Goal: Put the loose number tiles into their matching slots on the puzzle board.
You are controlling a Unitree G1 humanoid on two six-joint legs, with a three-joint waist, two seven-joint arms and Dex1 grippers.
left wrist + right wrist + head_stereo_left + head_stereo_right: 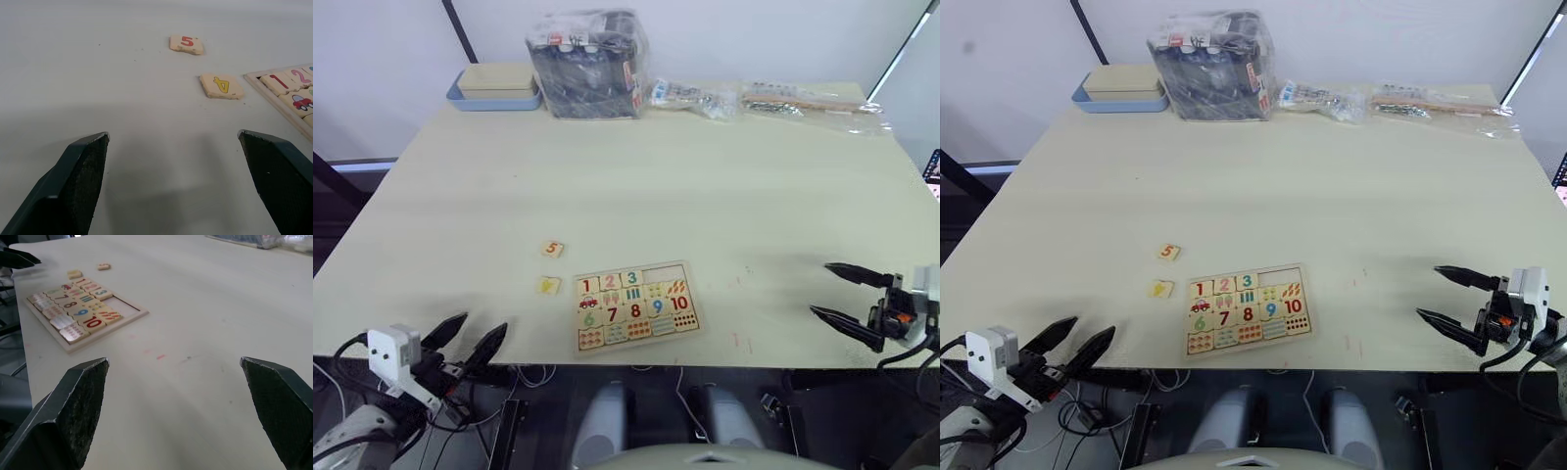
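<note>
— How do the tools stand?

— The left tool (468,339) hangs at the near left edge of the counter (705,186), its two black fingers spread wide and gripping nothing. The right tool (847,296) hovers over the near right part of the counter, fingers likewise wide apart and empty, touching no tile.

— And the puzzle board (634,305)?

— It lies flat near the front edge of the counter, between the two tools, its long axis running roughly left to right with a slight tilt — the right end sits a little farther from the robot. Digits read upright from the robot's side. Tiles 1, 2 and 3 sit in the top row; the slots to their right are bare.

— The loose pieces?

— Two lie on the counter just left of the board. The 4 tile (221,85), with a yellow digit, rests nearest the board's left edge but apart from it. The 5 tile (186,44), with a red digit, lies a little farther back.

— Anything at the far edge?

— A blue tray (494,98) holding a wooden box (496,78), a black crate wrapped in clear plastic (589,65), and clear bags of small parts (773,99).
</note>
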